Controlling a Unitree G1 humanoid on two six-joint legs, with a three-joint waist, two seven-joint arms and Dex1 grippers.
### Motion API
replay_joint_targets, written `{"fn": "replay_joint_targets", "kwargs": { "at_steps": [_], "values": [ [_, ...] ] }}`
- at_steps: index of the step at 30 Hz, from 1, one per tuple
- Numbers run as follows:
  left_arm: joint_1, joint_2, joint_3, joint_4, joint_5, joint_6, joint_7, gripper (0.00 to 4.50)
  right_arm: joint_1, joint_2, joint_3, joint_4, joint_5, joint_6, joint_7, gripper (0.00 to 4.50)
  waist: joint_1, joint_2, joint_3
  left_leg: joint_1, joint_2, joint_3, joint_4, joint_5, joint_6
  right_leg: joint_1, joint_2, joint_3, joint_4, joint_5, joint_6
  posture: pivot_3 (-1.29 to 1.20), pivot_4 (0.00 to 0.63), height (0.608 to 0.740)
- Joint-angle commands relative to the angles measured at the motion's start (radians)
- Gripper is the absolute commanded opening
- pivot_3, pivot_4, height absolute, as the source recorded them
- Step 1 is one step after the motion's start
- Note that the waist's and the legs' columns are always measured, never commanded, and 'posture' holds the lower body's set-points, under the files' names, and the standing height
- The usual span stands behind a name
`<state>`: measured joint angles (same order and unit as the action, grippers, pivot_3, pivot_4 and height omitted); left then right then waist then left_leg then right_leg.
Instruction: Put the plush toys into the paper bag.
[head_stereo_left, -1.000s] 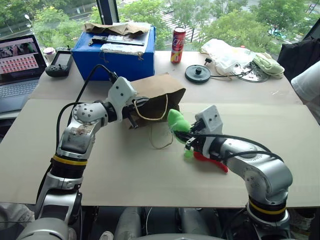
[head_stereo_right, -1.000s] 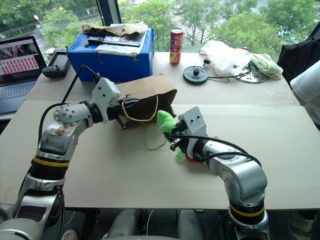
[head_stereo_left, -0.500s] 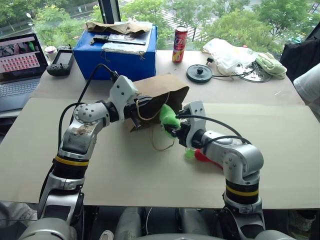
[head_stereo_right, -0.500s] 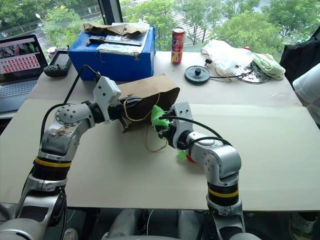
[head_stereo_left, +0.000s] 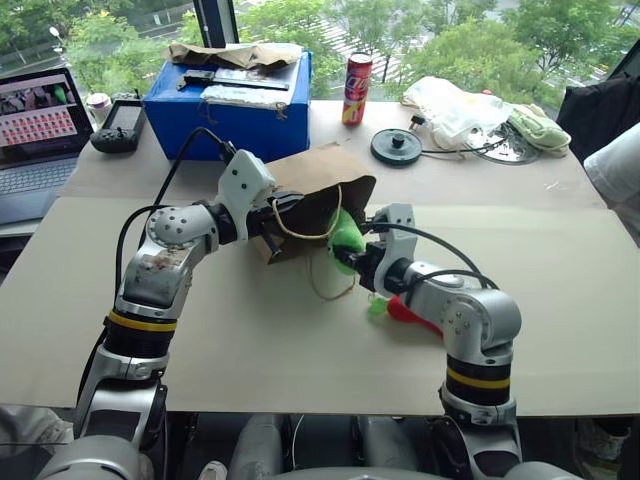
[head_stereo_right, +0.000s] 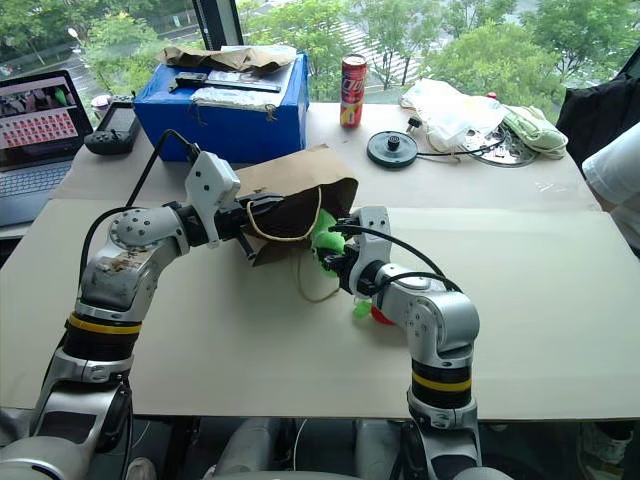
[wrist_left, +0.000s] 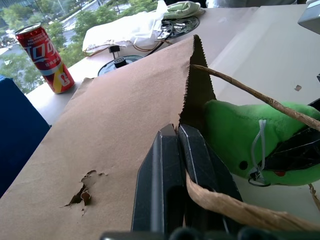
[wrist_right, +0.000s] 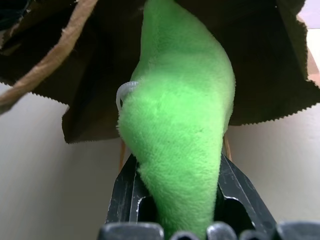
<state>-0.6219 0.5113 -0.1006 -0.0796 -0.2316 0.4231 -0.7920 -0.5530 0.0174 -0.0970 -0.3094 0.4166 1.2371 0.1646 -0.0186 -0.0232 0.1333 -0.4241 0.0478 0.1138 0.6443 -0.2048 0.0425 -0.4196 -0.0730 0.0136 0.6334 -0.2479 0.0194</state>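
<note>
The right gripper (head_stereo_left: 357, 254), pinching the green plush toy (head_stereo_left: 347, 236) between its fingers, had advanced from open table to the mouth of the paper bag (head_stereo_left: 318, 192), the toy's tip now just inside the opening. Its forearm had swung round to point forward and leftward. The left gripper (head_stereo_left: 268, 217) stayed pressed together on the bag's rim, holding it open on its side. The red chili toy (head_stereo_left: 408, 313) lay on the table (head_stereo_left: 250, 340) under the right arm.

Bright, even daylight from the window (head_stereo_left: 430, 30) behind the table (head_stereo_left: 250, 340). Soft, faint shadows under the paper bag (head_stereo_left: 320, 185). Slightly blurred up close in the right wrist view.
</note>
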Motion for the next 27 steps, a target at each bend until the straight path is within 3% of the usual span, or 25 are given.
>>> {"fn": "replay_joint_targets", "kwargs": {
  "at_steps": [1,4,9,21,24,27],
  "values": [
    [0.007,-0.001,-0.025,-0.058,0.005,-0.028,-0.022,0.00,-0.098,0.056,-0.073,0.062,0.024,-0.030,-0.046,1.07,0.001,0.000,0.000,0.000,0.000,0.000,0.000,0.000,0.000,0.000,0.000,0.000,0.000,0.000,0.000,0.00,0.150,0.739],
    [0.012,-0.004,-0.032,-0.075,-0.002,-0.024,-0.023,0.00,-0.166,0.097,-0.156,0.165,0.000,-0.068,-0.127,1.07,0.002,0.000,0.000,0.000,0.001,0.000,0.000,0.000,-0.001,0.000,0.001,0.000,0.000,0.000,-0.001,0.00,0.150,0.739],
    [0.014,-0.008,-0.030,-0.097,-0.018,-0.012,-0.028,0.00,-0.226,0.091,-0.177,0.293,-0.033,-0.157,-0.195,1.07,0.004,0.000,0.000,-0.001,0.000,0.001,-0.001,0.000,-0.001,0.000,-0.002,-0.001,0.000,0.000,0.000,0.00,0.150,0.739],
    [0.017,-0.009,-0.027,-0.105,-0.024,-0.008,-0.039,0.00,-0.263,0.113,-0.148,0.327,-0.017,-0.223,-0.221,1.07,-0.002,0.000,0.000,0.000,0.001,0.001,-0.002,0.001,-0.002,-0.001,-0.001,0.000,0.000,0.001,-0.001,0.00,0.150,0.739],
    [0.015,-0.012,-0.023,-0.095,-0.021,-0.007,-0.033,0.00,-0.252,0.108,-0.148,0.311,-0.012,-0.231,-0.235,1.80,-0.002,0.000,0.000,0.000,0.001,0.001,-0.002,0.001,-0.002,-0.001,-0.001,0.000,0.000,0.000,-0.001,0.00,0.150,0.739],
    [0.012,-0.009,-0.022,-0.072,0.000,-0.013,-0.016,0.00,-0.238,0.096,-0.128,0.287,0.002,-0.196,-0.224,2.86,-0.002,0.000,0.000,0.000,0.001,0.001,-0.002,0.001,-0.002,-0.001,-0.001,0.000,0.000,0.001,-0.001,0.00,0.150,0.739]
  ]
}}
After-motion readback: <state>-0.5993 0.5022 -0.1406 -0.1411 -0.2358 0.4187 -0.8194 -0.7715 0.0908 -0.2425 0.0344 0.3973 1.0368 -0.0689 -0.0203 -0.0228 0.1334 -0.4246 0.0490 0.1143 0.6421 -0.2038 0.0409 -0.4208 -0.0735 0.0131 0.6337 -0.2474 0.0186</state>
